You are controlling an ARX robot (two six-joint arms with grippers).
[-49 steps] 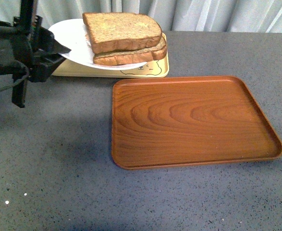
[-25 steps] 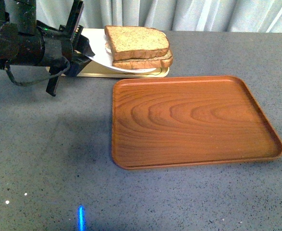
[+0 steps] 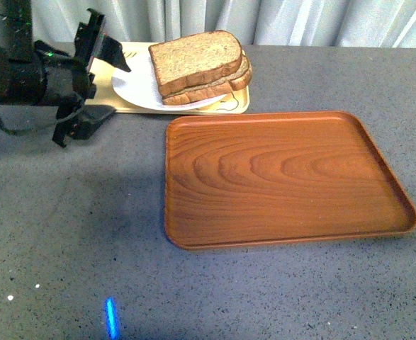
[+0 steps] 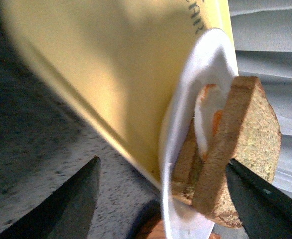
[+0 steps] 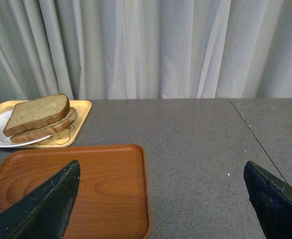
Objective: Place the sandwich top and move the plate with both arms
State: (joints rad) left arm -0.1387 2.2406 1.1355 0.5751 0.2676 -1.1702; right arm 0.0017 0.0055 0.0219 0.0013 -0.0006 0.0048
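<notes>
Table [image 3: 66, 234] grey, speckled. Wood tray [image 3: 285, 177] lies near centre. Yellow tray [image 3: 237, 106] behind it, by the curtain, carries the plate [image 3: 133, 88]. Sandwich top [image 3: 193, 57] sits on the stack on that plate. Left gripper [image 3: 103, 81] gapes wide, just beside the plate's left rim. Right gripper [image 5: 158, 204] spread wide, well apart from it.

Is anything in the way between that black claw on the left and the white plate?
Nothing visible. The left gripper, jaws open, faces the plate at its rim, with only the yellow tray beneath.
</notes>
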